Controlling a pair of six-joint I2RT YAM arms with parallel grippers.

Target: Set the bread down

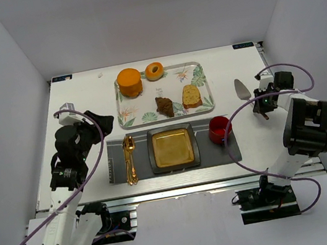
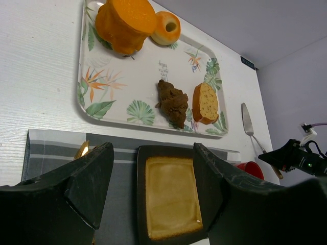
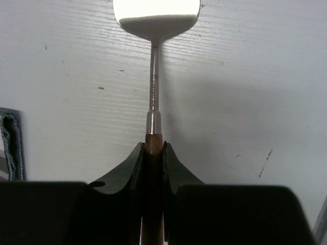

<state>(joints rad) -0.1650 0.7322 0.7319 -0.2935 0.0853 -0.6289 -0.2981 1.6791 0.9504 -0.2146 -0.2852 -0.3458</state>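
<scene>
The bread point(image 1: 154, 71) is a loaf slice, lying at the front right of the leaf-print tray point(image 1: 127, 113); it also shows in the left wrist view point(image 2: 166, 28). My left gripper point(image 1: 100, 121) is open and empty, above the table left of the tray, facing the dark square plate point(image 2: 171, 196). My right gripper point(image 1: 264, 105) is at the table's right side, shut on the brown handle point(image 3: 153, 168) of a cake server whose metal blade point(image 1: 241, 88) points away toward the back.
On the tray are an orange cylinder cake point(image 1: 130, 82), a brown pastry point(image 1: 164, 106) and a small golden ring with a centre hole. On the grey placemat point(image 1: 216, 153) sit the plate point(image 1: 173, 148), a red cup point(image 1: 219, 129) and gold cutlery point(image 1: 129, 159).
</scene>
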